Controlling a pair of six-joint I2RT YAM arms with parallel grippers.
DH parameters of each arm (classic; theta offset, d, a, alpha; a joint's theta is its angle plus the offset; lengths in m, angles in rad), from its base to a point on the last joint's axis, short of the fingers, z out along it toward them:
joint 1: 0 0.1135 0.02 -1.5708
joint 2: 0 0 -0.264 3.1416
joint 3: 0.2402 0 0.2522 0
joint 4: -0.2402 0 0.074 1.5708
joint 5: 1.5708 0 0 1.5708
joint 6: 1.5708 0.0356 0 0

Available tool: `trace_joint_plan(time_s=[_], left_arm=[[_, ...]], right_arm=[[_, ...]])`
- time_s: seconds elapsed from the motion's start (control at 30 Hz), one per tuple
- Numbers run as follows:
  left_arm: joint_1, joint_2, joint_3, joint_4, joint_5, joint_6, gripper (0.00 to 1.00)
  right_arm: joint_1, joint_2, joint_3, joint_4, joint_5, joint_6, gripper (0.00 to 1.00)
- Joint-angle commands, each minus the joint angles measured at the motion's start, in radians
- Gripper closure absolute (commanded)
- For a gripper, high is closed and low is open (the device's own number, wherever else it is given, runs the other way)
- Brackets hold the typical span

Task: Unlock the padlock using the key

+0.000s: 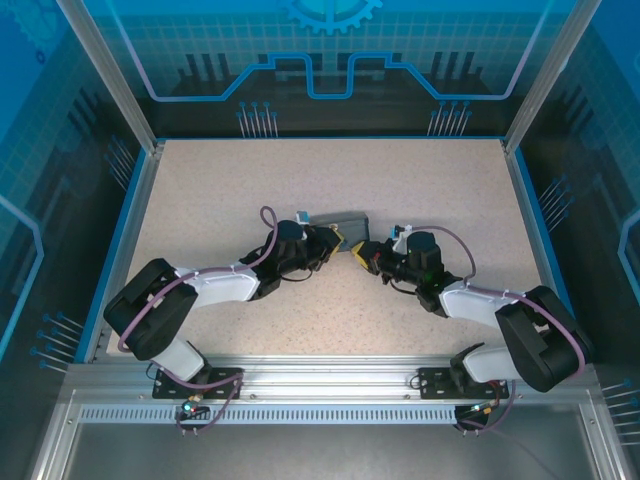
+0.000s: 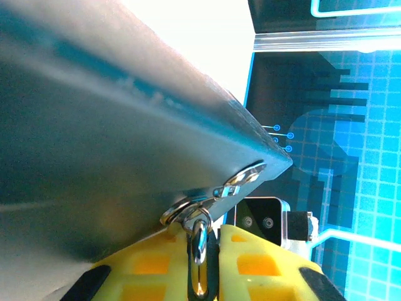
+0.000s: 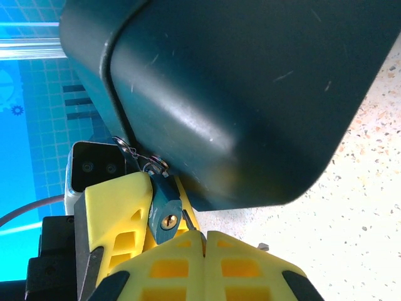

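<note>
The dark teal box (image 1: 345, 220) (image 3: 238, 94) lies mid-table between the two arms. From its hasp ring hangs the small teal padlock (image 3: 164, 207), brass keyhole facing the right wrist camera. My left gripper (image 1: 338, 243) (image 2: 202, 237) is shut on the padlock, whose steel shackle (image 2: 199, 241) runs between the yellow fingers (image 3: 116, 210). My right gripper (image 1: 363, 256) (image 3: 203, 235) is shut on the key (image 3: 189, 221). Its thin dark tip pokes out just right of the keyhole, close beside the lock body and outside the hole.
The box's flat side (image 2: 94, 125) looms right over the left fingers. The right wrist's camera housing (image 2: 263, 219) sits just behind the hasp. Speckled tabletop (image 3: 351, 207) lies open to the right, with blue enclosure walls (image 1: 120, 200) all round.
</note>
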Motion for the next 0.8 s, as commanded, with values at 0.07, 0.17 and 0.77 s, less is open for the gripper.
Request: trace_joint_plan(time_s=[0.07, 0.17, 0.77], left_arm=[[0.006, 0.005, -0.011, 0.072, -0.013, 0.01, 1.0], [0.004, 0.006, -0.013, 0.072, -0.017, 0.014, 1.0], [0.005, 0.005, -0.021, 0.076, -0.023, 0.013, 1.0]], right_arm=[[0.013, -0.013, 0.033, 0.018, 0.011, 0.004, 1.0], [0.013, -0.024, 0.033, 0.003, 0.012, 0.0, 1.0], [0.008, -0.028, 0.04, -0.017, 0.008, -0.01, 1.0]])
